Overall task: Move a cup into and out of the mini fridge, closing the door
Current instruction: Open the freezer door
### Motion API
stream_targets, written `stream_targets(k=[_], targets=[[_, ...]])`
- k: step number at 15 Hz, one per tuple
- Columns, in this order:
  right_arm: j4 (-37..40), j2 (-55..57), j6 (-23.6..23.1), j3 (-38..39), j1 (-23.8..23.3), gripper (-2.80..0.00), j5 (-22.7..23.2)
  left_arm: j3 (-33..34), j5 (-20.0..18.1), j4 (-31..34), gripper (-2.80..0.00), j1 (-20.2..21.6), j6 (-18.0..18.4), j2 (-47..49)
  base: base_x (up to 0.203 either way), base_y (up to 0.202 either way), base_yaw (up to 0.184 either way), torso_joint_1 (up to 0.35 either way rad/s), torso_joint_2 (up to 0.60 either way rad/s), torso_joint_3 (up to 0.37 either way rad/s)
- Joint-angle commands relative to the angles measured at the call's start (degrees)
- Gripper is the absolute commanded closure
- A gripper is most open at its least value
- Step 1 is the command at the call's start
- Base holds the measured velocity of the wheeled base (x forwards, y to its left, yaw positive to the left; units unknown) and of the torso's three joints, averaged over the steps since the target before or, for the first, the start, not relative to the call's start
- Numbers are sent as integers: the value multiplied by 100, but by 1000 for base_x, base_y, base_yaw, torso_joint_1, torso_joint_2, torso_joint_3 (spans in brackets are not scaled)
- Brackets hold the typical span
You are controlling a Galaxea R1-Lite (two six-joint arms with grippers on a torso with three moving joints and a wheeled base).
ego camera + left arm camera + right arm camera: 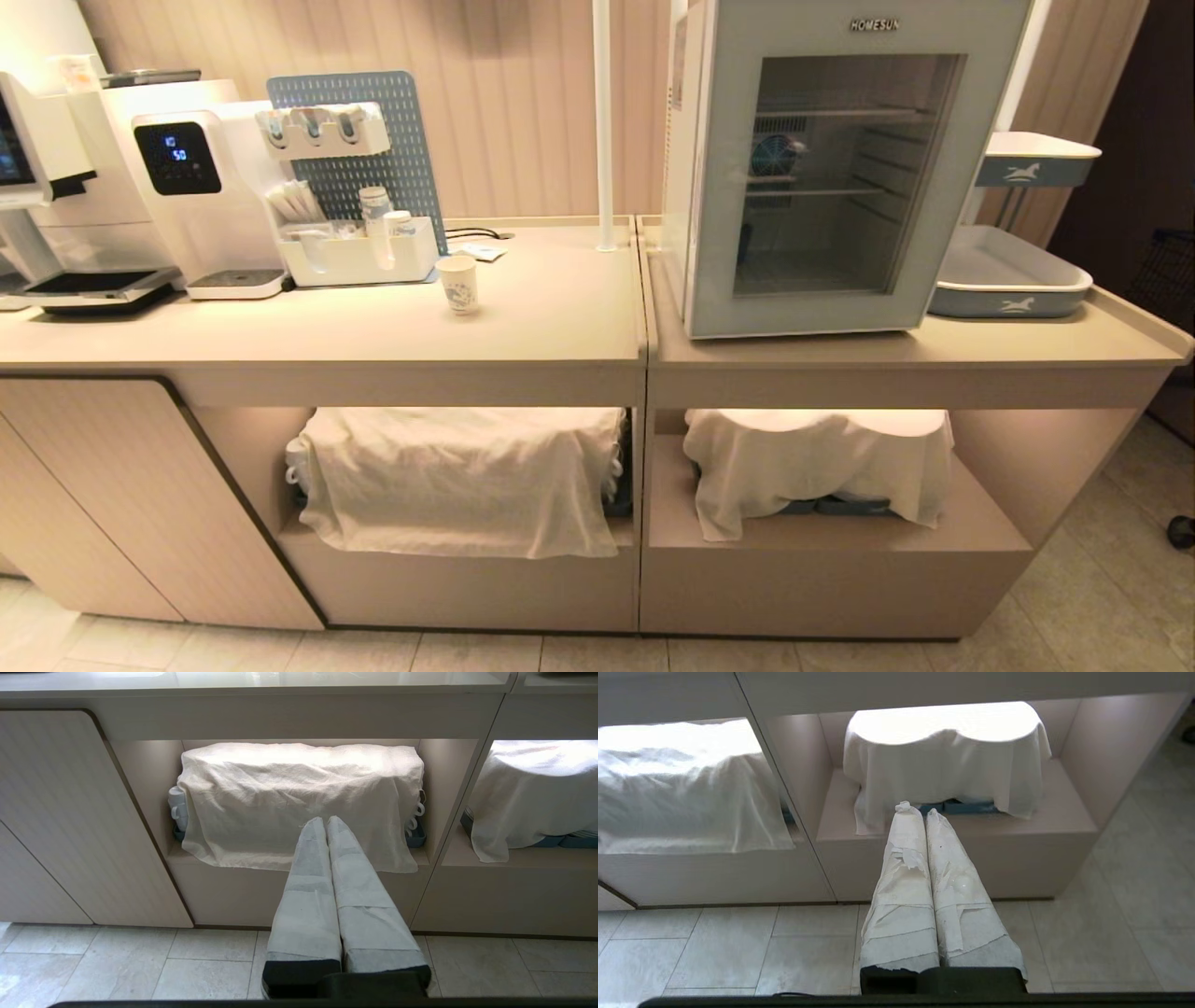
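A long beige desk (560, 317) with open lower shelves is seen across the head view. On its right section stands the mini fridge (831, 168), a white boxy countertop unit marked "HOMESUN", with the door (934, 308), a white-framed tinted glass panel, shut against it; wire shelves and a round fan are visible through the glass, and no cup is seen inside. White cloths (457, 476) are draped over the stored items below. The cup (457, 284), a small white paper one with a blue pattern, is found upright on the desk's left section, well apart from the fridge. The left gripper (325, 820) and right gripper (920, 809) (both wrapped in white tape) are held low before the shelves, fingers pressed together, holding nothing. The task is judged barely begun: opening, placing, retrieving and closing are all left.
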Motion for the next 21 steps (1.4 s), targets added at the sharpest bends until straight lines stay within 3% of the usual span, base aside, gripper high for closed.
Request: stream_targets(k=[1,6,21], targets=[[53,-507,-41,30,43,0,9,9,0,-1,0,2,3,-2,0,0,0,0,0,0],[153,-1011,-374,33,59,0,115,1,0,-1,0,2,0,-2,0,0,0,0,0,0],[146,-1010,-243,33,58,0,73,3,0,-1,0,2,3,-2,0,0,0,0,0,0]])
